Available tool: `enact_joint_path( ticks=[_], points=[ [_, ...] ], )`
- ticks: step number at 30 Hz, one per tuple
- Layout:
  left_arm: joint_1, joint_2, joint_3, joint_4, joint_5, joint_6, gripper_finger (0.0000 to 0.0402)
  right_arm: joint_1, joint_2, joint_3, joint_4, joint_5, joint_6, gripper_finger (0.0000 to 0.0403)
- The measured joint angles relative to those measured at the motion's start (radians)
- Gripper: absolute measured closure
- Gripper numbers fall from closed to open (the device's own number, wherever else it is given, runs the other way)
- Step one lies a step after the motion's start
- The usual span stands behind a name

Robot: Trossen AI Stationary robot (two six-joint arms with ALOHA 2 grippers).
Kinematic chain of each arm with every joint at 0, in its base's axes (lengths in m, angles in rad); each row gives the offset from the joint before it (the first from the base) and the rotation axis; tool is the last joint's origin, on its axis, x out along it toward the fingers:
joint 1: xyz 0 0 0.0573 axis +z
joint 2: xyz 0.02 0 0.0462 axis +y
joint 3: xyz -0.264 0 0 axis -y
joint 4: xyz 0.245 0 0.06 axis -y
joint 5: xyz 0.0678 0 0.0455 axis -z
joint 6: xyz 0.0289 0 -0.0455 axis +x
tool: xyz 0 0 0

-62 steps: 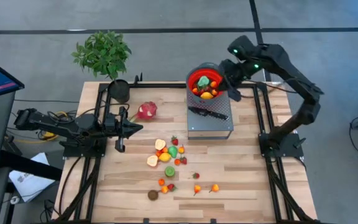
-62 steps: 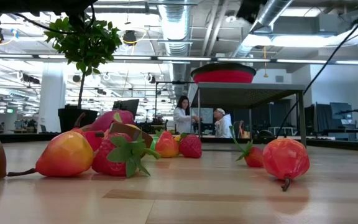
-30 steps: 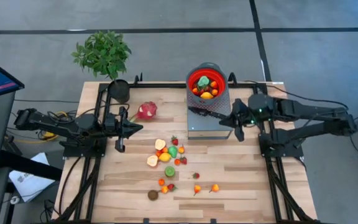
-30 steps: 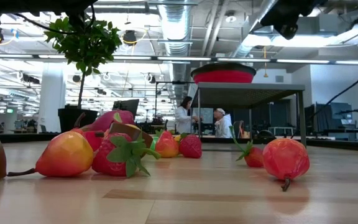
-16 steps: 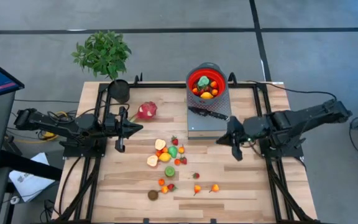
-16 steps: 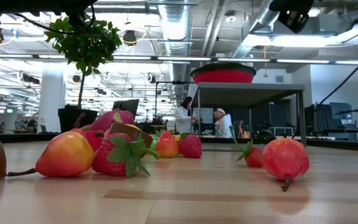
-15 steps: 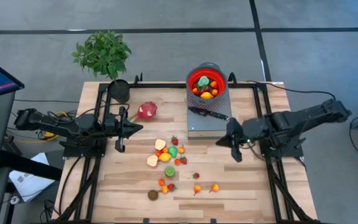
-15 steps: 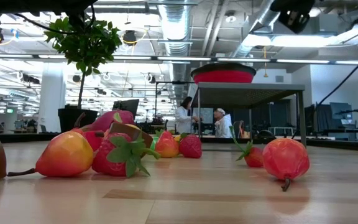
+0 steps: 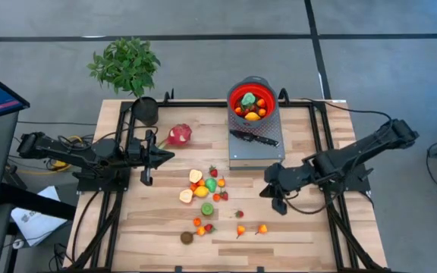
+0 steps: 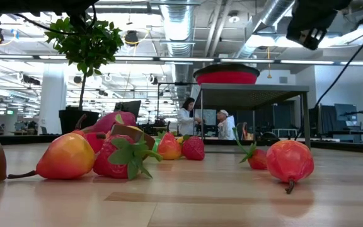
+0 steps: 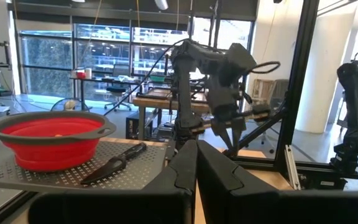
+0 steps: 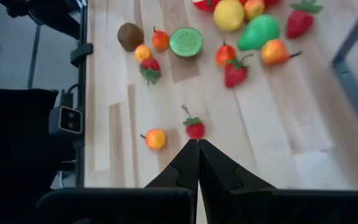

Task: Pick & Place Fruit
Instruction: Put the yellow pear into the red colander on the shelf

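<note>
Two arms: only the right is moving over a wooden table [image 9: 294, 227]; the left is still.
Left gripper [image 9: 167, 156]: fingers are pressing together, holding nothing, held level well above the table at its left side.
Dragon fruit [image 9: 179, 135]: is lying just beyond the left gripper, apart from it.
Fruit [image 9: 207, 189]: small pieces are lying scattered mid-table, from the centre toward the near edge.
Bowl [image 9: 250, 100]: is sitting on a grey stand [image 9: 256, 151] at the far side, already holding several fruits; a knife [image 9: 253, 137] is lying beside it.
Right gripper [image 9: 270, 189]: fingers are meeting, empty, hovering right of the scattered fruit.
</note>
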Motion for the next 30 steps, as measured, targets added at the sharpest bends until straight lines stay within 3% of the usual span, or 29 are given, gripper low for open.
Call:
enact_joint_path(
  ticks=[8, 14, 21, 26, 30],
  points=[
    [0.0, 0.0, 0.0, 0.0, 0.0, 0.0, 0.0399, -0.002, 0.126, 0.003, 0.219, -0.056, 0.091, 0.0403],
    [0.0, 0.0, 0.0, -0.001, 0.0, 0.0, 0.0399, 0.061, 0.198, 0.112, 0.217, -0.065, 0.114, 0.0403],
    [0.0, 0.0, 0.0, 0.0, 0.0, 0.0, 0.0399, 0.112, 0.347, 0.411, -0.113, 0.036, 0.092, 0.0403],
    [0.0, 0.0, 0.0, -0.001, 0.0, 0.0, 0.0399, 0.155, 0.478, 0.631, -0.367, 0.041, -0.022, 0.0403],
    [0.0, 0.0, 0.0, -0.001, 0.0, 0.0, 0.0399, 0.191, 0.552, 0.714, -0.496, 0.041, -0.02, 0.0403]
  ],
)
